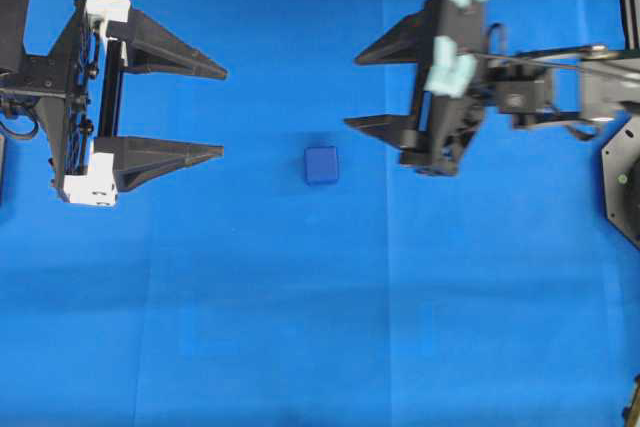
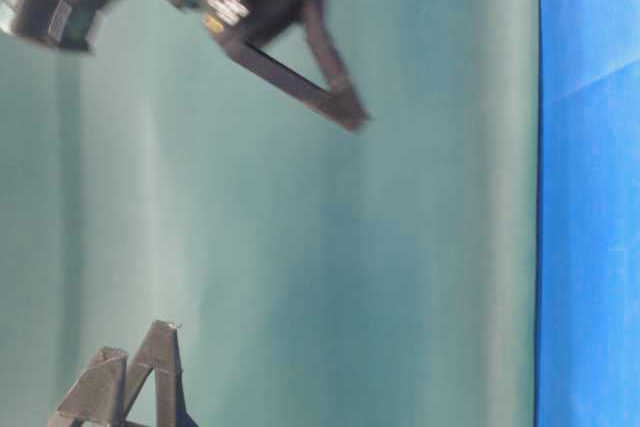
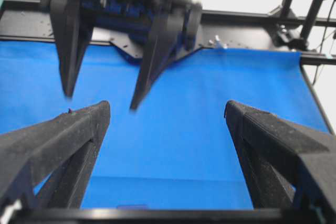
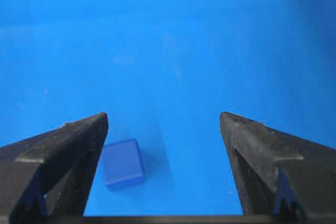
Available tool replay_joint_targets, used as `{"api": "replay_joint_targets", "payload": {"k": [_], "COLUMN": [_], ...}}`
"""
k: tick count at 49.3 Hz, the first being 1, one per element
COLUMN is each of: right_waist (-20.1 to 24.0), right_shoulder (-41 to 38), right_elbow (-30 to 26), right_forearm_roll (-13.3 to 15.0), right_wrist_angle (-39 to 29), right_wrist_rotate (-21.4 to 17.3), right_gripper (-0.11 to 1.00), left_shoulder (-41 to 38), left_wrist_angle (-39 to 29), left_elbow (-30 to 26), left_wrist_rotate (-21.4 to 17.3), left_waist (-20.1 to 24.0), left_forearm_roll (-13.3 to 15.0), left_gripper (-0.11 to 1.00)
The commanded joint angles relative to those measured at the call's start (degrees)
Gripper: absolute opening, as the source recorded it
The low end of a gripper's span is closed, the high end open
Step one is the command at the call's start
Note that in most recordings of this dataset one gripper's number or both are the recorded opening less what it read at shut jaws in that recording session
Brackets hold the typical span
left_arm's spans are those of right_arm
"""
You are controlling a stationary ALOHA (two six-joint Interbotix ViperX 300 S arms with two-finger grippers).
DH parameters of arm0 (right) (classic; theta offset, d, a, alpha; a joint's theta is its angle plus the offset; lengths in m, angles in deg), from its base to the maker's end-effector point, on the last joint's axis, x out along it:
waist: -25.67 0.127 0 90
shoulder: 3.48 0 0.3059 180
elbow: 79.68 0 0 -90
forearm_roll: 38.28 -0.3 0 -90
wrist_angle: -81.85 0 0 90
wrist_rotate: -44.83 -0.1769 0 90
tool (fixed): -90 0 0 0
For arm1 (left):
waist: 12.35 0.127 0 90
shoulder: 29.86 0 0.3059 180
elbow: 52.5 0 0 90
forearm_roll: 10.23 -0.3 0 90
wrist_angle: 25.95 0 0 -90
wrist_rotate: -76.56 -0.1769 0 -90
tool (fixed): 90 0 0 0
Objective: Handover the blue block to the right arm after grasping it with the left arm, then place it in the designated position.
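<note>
1. The blue block (image 1: 321, 164) lies flat on the blue cloth (image 1: 300, 327), between the two grippers and touched by neither. In the overhead view it sits nearer the right gripper's fingers than the left's.

2. Left gripper (image 1: 222, 112): spread wide, empty. Its two tapered fingers point toward the block from the left, well apart from it. White pieces show on its frame.

3. Right gripper (image 1: 352, 90): jaws apart, nothing between them. In its wrist view the block (image 4: 123, 164) appears just beside the inner edge of the left-hand finger (image 4: 63, 150), off centre in the gap. We cannot tell whether there is contact there; overhead, a clear strip of cloth separates them.

4. We judge the block to be at its resting place with no grasp in hand.

5. Risks from here:
   - The right gripper looks blurred in the overhead and left wrist views, so it appears to be moving. A low finger sweeping near the block could nudge it.
   - The block is much smaller than either gripper; an off-centre closure would push it sideways rather than pinch it.
   - Block and cloth are close in colour, so its edges are easy to misjudge.
   - Both grippers face each other across a short span; a left reach could meet the right fingers.
</note>
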Motion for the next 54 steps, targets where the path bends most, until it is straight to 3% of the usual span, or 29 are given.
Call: {"api": "replay_joint_targets", "payload": {"k": [1,25,54], "right_waist": [0.53,0.7,0.7], "right_shoulder": [4.04,17.58,15.64], "right_elbow": [0.18,4.66,4.31], "right_forearm_roll": [0.09,0.35,1.32], "right_wrist_angle": [-0.62,-2.2,-0.53], "right_wrist_rotate": [0.0,0.26,0.26], "right_gripper": [0.78,0.78,0.77], "left_shoulder": [1.05,1.05,1.05], "left_wrist_angle": [0.44,0.53,0.62], "left_elbow": [-1.05,-1.05,-1.14], "left_wrist_rotate": [-0.09,-0.09,0.0], "left_waist": [0.09,0.09,0.09], "left_forearm_roll": [0.0,0.0,0.0], "left_gripper": [0.93,0.93,0.93]}}
